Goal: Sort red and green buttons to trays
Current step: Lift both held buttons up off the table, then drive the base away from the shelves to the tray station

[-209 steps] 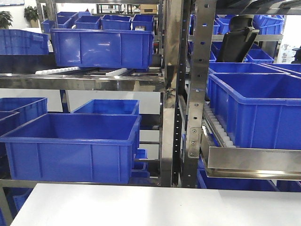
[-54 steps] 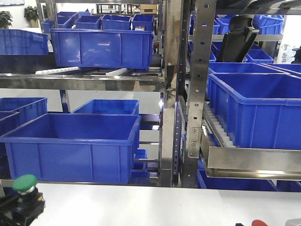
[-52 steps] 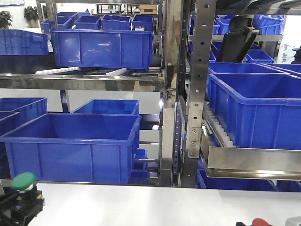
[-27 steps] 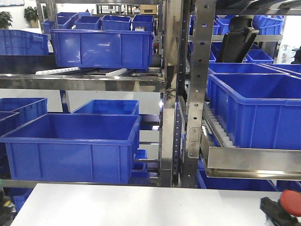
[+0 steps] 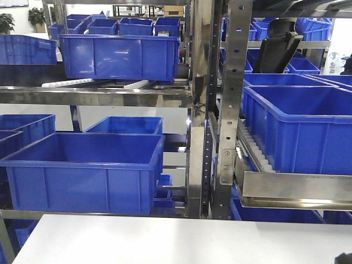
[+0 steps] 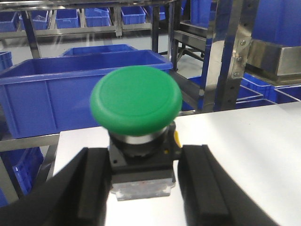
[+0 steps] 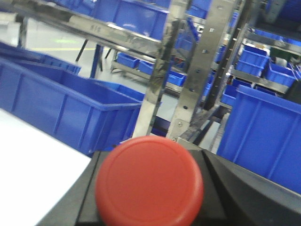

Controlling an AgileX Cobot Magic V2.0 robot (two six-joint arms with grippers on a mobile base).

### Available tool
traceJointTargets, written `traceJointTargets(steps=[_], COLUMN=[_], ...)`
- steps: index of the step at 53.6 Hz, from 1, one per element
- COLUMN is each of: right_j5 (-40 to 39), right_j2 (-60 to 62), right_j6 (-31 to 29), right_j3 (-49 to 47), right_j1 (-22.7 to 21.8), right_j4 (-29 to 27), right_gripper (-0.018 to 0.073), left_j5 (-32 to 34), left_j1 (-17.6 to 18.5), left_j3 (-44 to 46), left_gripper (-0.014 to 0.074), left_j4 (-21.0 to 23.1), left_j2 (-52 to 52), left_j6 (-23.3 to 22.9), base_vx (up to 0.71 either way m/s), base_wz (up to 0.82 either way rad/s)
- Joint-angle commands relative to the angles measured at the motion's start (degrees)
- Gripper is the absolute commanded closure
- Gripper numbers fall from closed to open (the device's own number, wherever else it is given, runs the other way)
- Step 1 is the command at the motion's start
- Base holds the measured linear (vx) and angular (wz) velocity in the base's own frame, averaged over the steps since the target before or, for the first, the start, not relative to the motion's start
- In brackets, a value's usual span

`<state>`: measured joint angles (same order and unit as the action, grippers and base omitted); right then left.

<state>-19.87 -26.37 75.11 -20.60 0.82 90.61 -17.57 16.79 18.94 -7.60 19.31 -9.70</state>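
In the left wrist view, a green button [image 6: 136, 100] with a wide green cap on a dark square body sits between two black fingers [image 6: 94, 188]. My left gripper [image 6: 145, 157] is shut on its body, above the white table [image 6: 254, 155]. The right wrist view shows a red button [image 7: 149, 181], its round red cap filling the gap between the black fingers [image 7: 225, 188] of my right gripper [image 7: 153, 162], which is shut on it. The button's body is hidden under the cap. In the front view only a dark bit of an arm [image 5: 344, 258] shows at the bottom right corner. The trays are out of view.
Behind the white table [image 5: 165, 242] stand steel racks [image 5: 198, 110] loaded with deep blue crates, among them one at the lower left [image 5: 82, 170] and one on the right [image 5: 300, 129]. The table's far edge runs just in front of the racks.
One second ago the green button showed at the front view's lower left; half a second ago the red one showed at the lower right. Both have dropped out of that view.
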Motion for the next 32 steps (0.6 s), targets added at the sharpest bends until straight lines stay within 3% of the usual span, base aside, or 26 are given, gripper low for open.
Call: traceJointTargets(steps=[1, 32], right_j5=[-0.8, -0.7], right_j2=[-0.2, -0.2], right_j6=[0.6, 0.6], right_j3=[-2.0, -2.0], right_j1=[-0.3, -0.3], right_j4=[1.8, 2.2], right_gripper=[0.0568, 0.0566], left_j5=[5.1, 5.1], left_j1=[0.2, 0.2], left_j3=[1.5, 1.5], left_gripper=[0.0596, 0.0596], left_j4=[0.4, 0.4], left_j2=[0.4, 0.4], left_j6=[0.0, 0.0], base_vx=[0.00, 0.00], base_wz=[0.00, 0.00])
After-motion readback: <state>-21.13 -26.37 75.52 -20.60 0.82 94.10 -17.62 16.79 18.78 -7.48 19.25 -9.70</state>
